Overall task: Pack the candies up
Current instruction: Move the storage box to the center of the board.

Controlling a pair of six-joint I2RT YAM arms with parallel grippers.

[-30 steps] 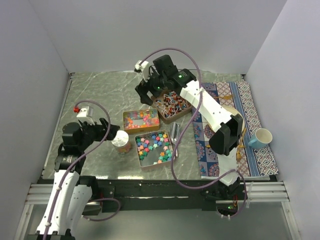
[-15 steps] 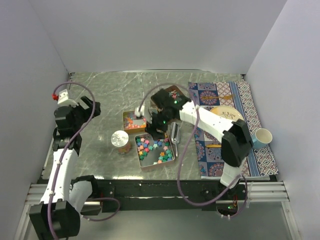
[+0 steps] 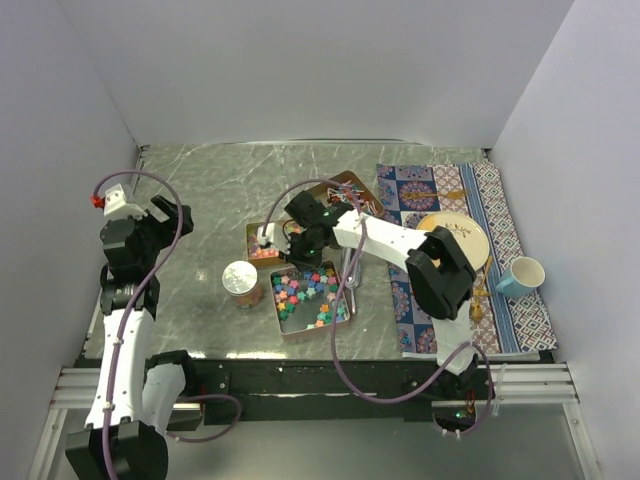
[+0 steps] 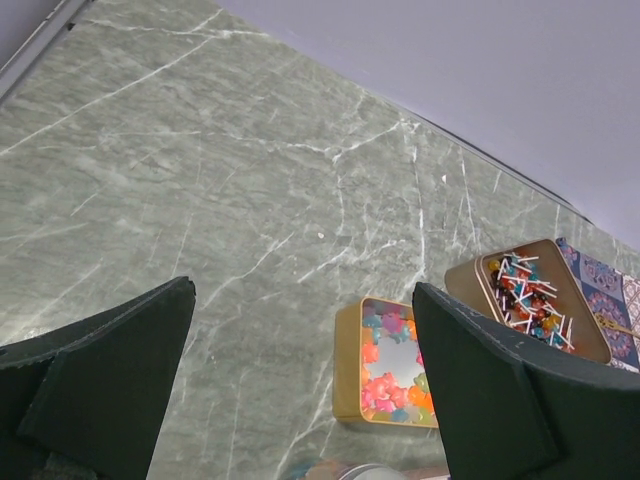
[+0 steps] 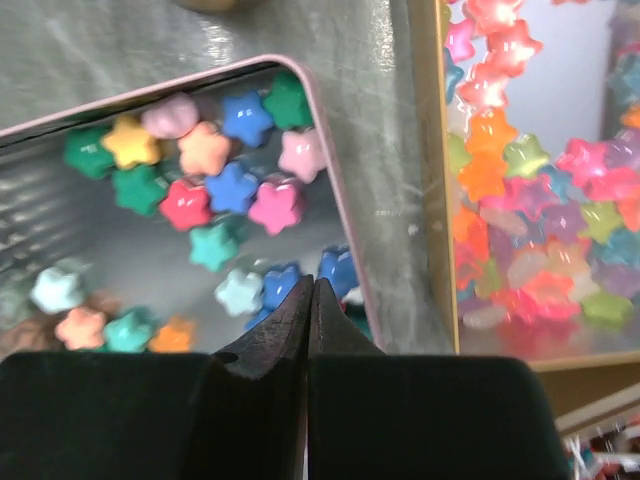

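- As seen from above: grey-green marbled tabletop (image 3: 200, 190), plain white walls (image 3: 300, 70) on three sides, black rail (image 3: 300, 375) along the near edge.
- Patterned cloth (image 3: 500, 195) over the right part of the tabletop; on it a pale plate (image 3: 472, 232) and, near the right edge, a light-blue cup (image 3: 521, 276).
- Count: two arms, three bronze tins, one small lidded jar (image 3: 241, 282), one plate, one cup, one cloth.
- Near tin (image 5: 130, 250): pastel star candies (image 5: 205, 150), too many to count, silver floor bare in patches.
- Middle tin (image 4: 346, 365), just behind the near one: orange-pink-yellow candies (image 5: 520, 190) around a mirror-like bare centre.
- Far tin (image 4: 462, 285), just beyond the middle one and toward the cloth: small lollipops (image 4: 525, 295), dark, red and white.
- Jar upright, just left of the near tin, apart from both arms.
- Right gripper (image 5: 313, 290): fingers pressed flat together, nothing visible between them; tips low over the near tin's corner, just inside the rim on the side facing the middle tin, right by a blue star.
- Left gripper (image 4: 305, 400): fingers spread wide, empty; held high over bare tabletop at the left, middle and far tins in its view beyond.
- Against a second ago: right gripper off the far tin and over to the near one, spread then, clamped now.
- Left arm then high beside the jar, now a little higher and back toward the left wall, fingers equally wide.
- Tins, jar, plate and cup in the same spots as before.
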